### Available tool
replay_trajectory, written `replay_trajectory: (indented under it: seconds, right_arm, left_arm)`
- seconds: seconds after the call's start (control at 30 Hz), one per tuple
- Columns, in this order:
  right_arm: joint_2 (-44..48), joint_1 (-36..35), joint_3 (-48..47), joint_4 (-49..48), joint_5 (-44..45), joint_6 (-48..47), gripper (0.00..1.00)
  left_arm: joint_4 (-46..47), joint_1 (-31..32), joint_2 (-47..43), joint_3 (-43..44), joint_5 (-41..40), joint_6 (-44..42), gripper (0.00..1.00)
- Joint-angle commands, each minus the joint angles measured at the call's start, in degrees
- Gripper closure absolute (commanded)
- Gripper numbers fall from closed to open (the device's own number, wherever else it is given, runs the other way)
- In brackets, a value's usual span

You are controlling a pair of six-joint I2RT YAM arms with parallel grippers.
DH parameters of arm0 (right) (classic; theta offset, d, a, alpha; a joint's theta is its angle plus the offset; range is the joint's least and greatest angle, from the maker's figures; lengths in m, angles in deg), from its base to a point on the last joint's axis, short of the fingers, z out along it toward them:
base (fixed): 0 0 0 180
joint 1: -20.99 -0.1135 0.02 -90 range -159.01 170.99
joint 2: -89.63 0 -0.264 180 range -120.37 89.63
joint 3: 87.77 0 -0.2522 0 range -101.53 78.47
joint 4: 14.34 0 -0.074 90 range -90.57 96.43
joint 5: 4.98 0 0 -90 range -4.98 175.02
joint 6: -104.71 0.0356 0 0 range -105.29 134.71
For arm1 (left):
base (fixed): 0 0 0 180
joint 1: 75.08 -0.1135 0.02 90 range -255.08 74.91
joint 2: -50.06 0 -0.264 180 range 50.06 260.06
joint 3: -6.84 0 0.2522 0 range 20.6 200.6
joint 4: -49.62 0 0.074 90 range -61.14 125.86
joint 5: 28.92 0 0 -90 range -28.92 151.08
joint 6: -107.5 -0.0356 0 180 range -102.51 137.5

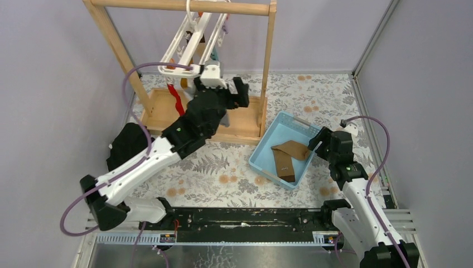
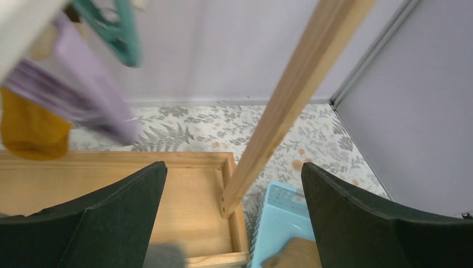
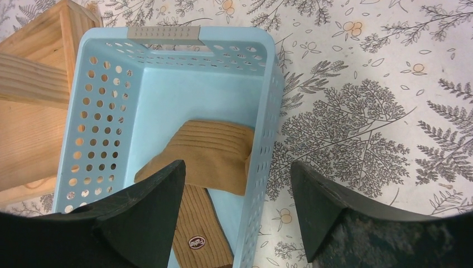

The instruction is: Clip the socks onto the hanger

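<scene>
Toward the right edge of the table, a light blue perforated plastic basket sits skewed, one corner aimed at the near edge. Inside it lies one flat brown fabric sock. The sock's lighter tan end is folded across the darker ribbed brown part, which runs toward the basket's near corner. It rests on the basket floor close to its right wall, contained but needing a lift over the rim.

The right gripper hangs just above that wall, jaws spread wide with nothing between them. One finger is over the sock and the other is outside the basket. It looks lined up for a pick, though it would likely have to shift inward to clear the wall.

Near the far left corner, the white plastic drying hanger hangs tilted by its hook from the wooden rail stand, several of its clips already holding socks. A red sock hangs below its lower end, and a mustard-orange sock hangs beside a lilac clip.

The left gripper is raised next to that lower end, jaws fully apart and empty, seemingly placed to steady the frame or work a clip. Room is tight there, because the stand's right post rises just beyond the open fingers. Between the stand's base and the basket, bare patterned table gives space to carry a sock across.
</scene>
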Motion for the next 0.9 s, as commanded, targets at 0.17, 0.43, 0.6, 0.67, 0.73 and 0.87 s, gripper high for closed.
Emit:
replay_trajectory:
  seconds: [0.17,0.43,0.6,0.67,0.73,0.87]
  right_arm:
    - [-3.52,-0.09,-2.38,-5.35,-2.99,0.94,0.25]
    - [-1.80,-0.14,-0.99,-5.01,-3.62,0.45,0.25]
    - [-1.80,-0.10,-1.59,-4.59,-5.02,-1.88,0.24]
    - [-2.12,-0.18,-2.17,-4.56,-5.27,-2.59,0.24]
    - [-2.28,-0.13,-2.64,-4.52,-5.83,-3.26,0.24]
    - [-0.56,-0.29,-3.50,-7.98,-17.19,-8.93,0.24]
  left_arm:
    - [-6.16,-5.08,-5.69,-1.57,-12.59,-2.98,0.01]
    - [-15.69,-14.10,-8.85,-0.36,-15.22,2.38,0.01]
    - [-14.99,-15.26,-10.71,-1.10,-14.38,2.29,0.02]
    - [-15.00,-15.28,-10.73,-1.03,-14.07,2.22,0.01]
    - [-15.46,-15.44,-10.41,-0.50,-15.27,1.64,0.01]
    - [-16.43,-17.94,-10.95,0.53,-14.46,1.15,0.01]
